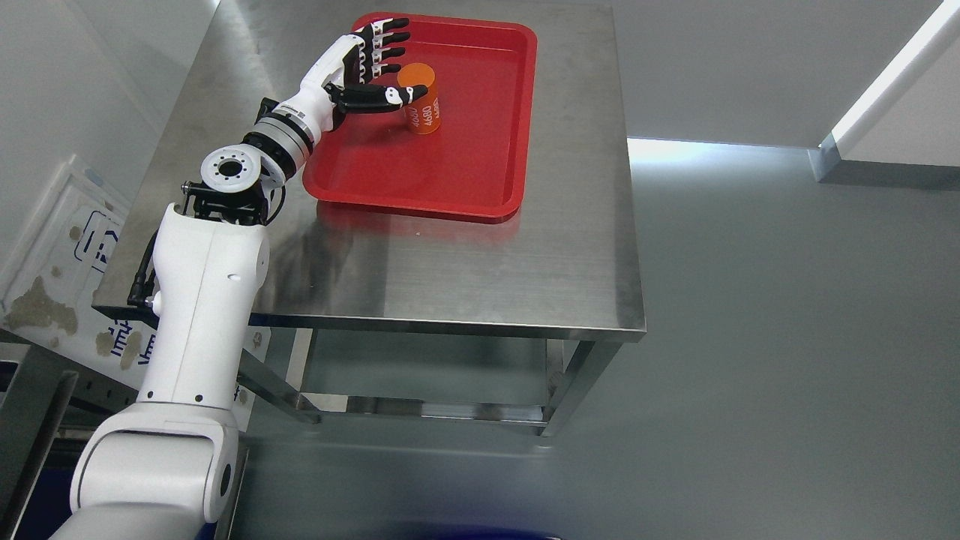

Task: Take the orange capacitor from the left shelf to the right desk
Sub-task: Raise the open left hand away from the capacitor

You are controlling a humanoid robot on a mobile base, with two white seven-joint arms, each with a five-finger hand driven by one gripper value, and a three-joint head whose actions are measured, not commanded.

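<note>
Red tray [480, 180] bare right of orange capacitor [422, 101], robot hand [375, 64] crowding its left

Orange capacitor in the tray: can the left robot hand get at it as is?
Probably yes. The left robot hand is already beside the orange capacitor, fingers spread, thumb reaching its front. Nothing else lies in the red tray to block it.

You have the tray [465, 191] lying on the bench [480, 270], pushed toward its far edge and nearer its right edge than its left. The capacitor [421, 101] stands upright in the tray's far half, near the middle. Your left hand [375, 64] reaches in over the tray's far left corner, just left of the capacitor, thumb touching its near side.
</note>
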